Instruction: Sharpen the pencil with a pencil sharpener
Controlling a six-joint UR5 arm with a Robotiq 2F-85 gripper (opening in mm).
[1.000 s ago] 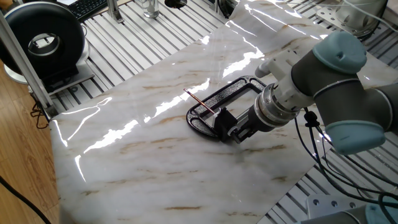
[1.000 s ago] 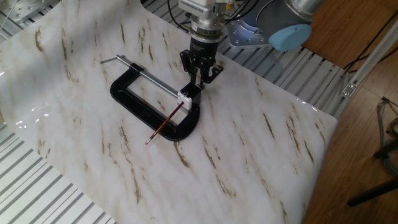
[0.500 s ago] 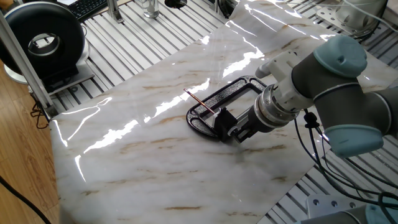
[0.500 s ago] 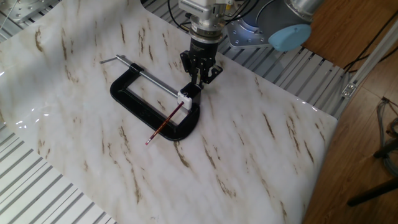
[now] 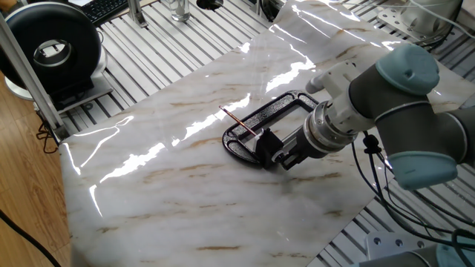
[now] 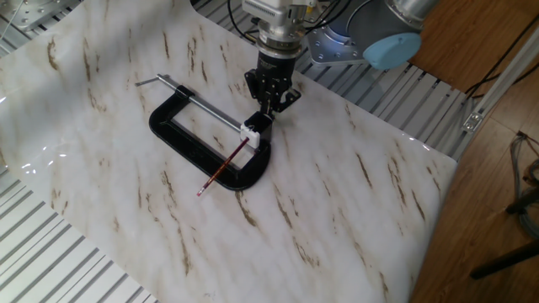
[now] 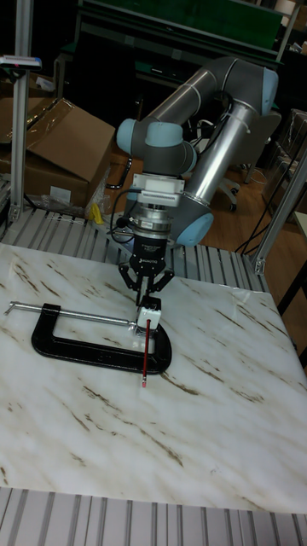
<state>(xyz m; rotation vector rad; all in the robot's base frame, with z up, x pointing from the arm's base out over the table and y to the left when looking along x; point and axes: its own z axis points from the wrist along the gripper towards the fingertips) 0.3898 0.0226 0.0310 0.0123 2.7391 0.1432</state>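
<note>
The thin reddish-brown pencil [image 6: 223,167] lies slantwise across the large black C-shaped clamp [image 6: 187,145] on the marble table [image 6: 354,210], its upper end in the small sharpener block [image 6: 252,130]. The black two-finger pincer [image 6: 271,107] hovers just beyond that end, on the pencil's long axis, fingers nearly closed behind the sharpener block, not around it.

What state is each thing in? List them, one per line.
Large black C-shaped clamp: lying flat.
Thin reddish-brown pencil: one end in the sharpener, slanting across the clamp frame.
Small black boxy pencil sharpener: at the silver threaded rod's end.
Two-finger gripper: low at the sharpener; nearly closed behind it.
</note>
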